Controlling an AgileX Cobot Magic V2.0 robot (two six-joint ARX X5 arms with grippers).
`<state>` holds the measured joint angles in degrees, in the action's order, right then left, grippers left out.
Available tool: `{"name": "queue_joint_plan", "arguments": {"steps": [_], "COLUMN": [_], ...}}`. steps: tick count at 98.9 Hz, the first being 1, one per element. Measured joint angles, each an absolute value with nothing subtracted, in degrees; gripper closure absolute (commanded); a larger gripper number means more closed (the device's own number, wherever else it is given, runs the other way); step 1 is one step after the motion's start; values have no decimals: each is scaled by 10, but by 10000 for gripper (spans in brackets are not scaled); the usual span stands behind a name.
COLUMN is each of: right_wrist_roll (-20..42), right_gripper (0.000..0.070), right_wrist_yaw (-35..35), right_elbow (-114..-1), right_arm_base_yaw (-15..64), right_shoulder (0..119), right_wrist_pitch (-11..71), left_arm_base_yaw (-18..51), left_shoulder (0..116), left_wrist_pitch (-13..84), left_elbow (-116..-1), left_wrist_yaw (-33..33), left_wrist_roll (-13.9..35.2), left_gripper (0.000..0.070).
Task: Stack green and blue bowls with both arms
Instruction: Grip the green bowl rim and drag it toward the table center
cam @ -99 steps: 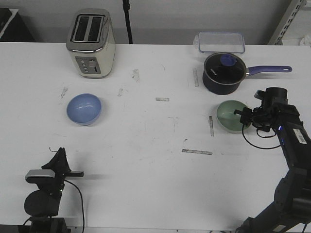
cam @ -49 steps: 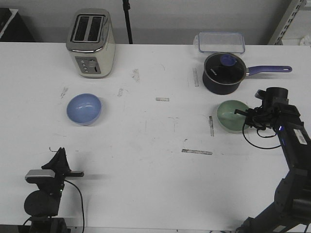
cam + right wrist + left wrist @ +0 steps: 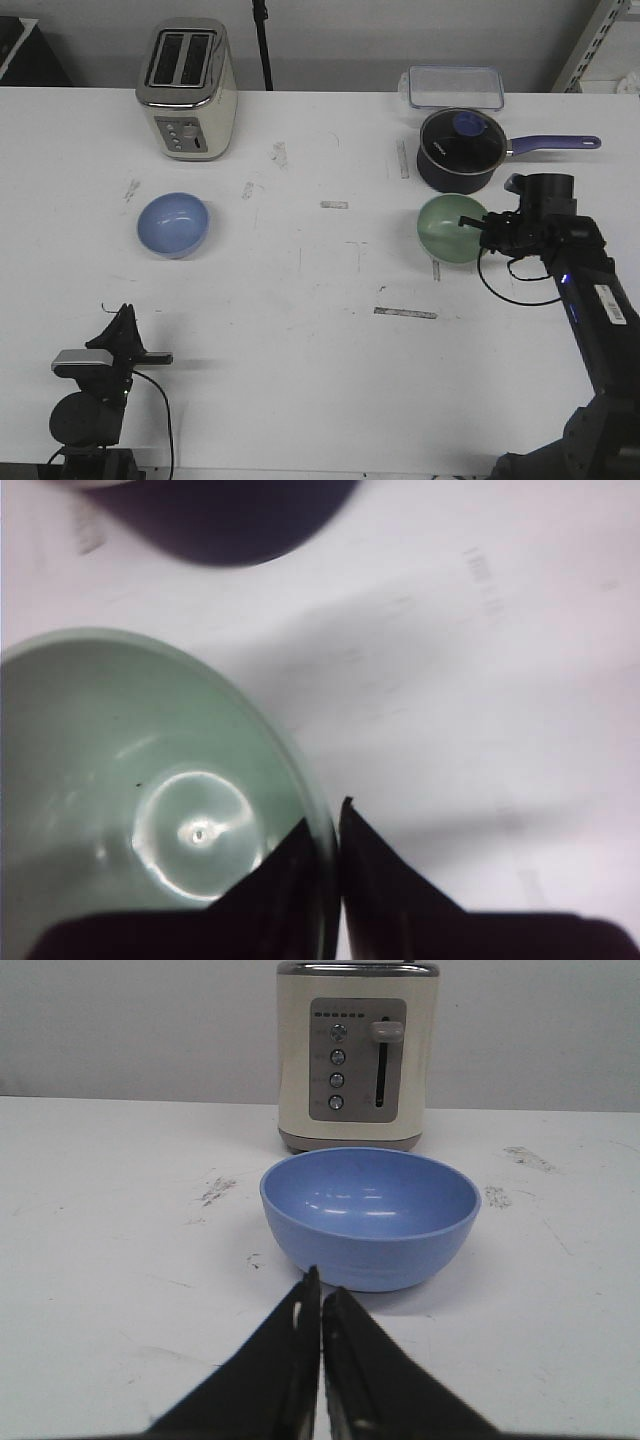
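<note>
Two bowls, well apart. Green bowl [image 3: 449, 228] sits right of centre, just near of the navy saucepan [image 3: 459, 151]; it looks tilted and prob. lifted off the table [image 3: 320, 300], though contact can't be confirmed. Right gripper [image 3: 470, 225] pinches its right rim: in the right wrist view the fingers [image 3: 352, 852] are pressed onto the wall of the green bowl [image 3: 150, 800], one inside, one outside.

Blue bowl [image 3: 173, 224] rests upright on the left side, near of the toaster [image 3: 187, 88]. Left arm is parked at the near-left edge w/ its gripper [image 3: 321, 1305] pressed together on nothing, pointing at the blue bowl [image 3: 370, 1215] but clear of it.

Step in hand, by judgement: right arm has the green bowl and is carrying it; stacking not yet done, so approx. the first half.

Next move calls for: carry the green bowl left across the table, keep it level, set it down mid-table, then release. Left arm likely needs to steady or bring the blue bowl toward the middle. Risk: a thin rim pinch may let the bowl swing or slip.
</note>
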<state>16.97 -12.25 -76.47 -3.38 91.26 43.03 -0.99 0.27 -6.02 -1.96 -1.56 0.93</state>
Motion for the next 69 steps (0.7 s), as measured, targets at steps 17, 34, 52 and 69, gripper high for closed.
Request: {"name": "queue_joint_plan", "arguments": {"steps": [17,34,52,69], "right_wrist_roll": [211,255,303,346], "right_gripper": [694,694,694,694], "right_wrist_yaw": [-119,-93,-62,-62], "right_elbow": [-765,-765,-765,-765], "right_arm_base_yaw": [41,132,212,258], "right_shoulder": [913,913,921,949], "right_wrist_pitch": [430,419,397,359], "left_arm_base_yaw": [-10,-10,-10,-10], "left_shoulder": [3,3,3,3], "left_wrist_pitch": [-60,-60,-60,-60], "left_elbow": [-20,-20,-20,-20], "left_wrist_yaw": [-16,-16,-16,-16], "left_wrist_roll": [9,9,9,9], "left_gripper": [699,699,699,699]}}
